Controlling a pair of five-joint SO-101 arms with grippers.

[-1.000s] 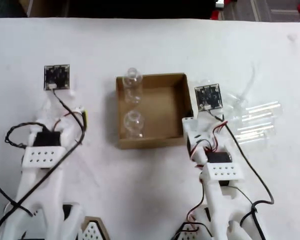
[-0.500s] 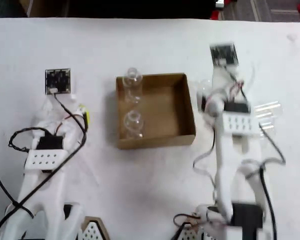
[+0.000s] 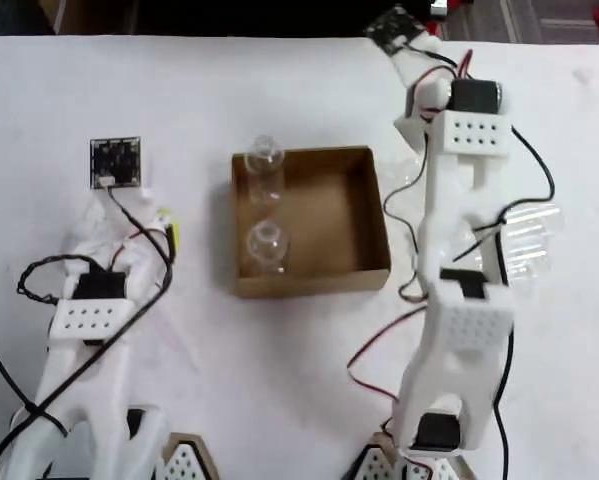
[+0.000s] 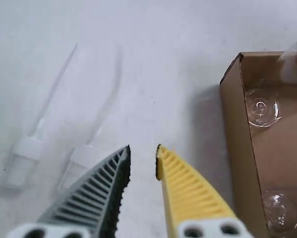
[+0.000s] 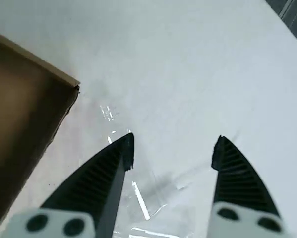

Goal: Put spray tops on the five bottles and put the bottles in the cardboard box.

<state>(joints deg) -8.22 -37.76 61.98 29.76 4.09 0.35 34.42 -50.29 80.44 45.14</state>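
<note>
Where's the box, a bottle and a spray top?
cardboard box [image 3: 329, 215], high view, brown floor.
bottle [image 3: 266, 245], high view, clear rounded top.
spray top [image 4: 22, 158], left wrist view, white cap.

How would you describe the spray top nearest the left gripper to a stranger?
Start at the cardboard box; two spray tops lie on the table outside its wall. Pick the nearer spray top, its white cap partly hidden by the grey finger of the left gripper; the farther spray top lies fully clear.
</note>
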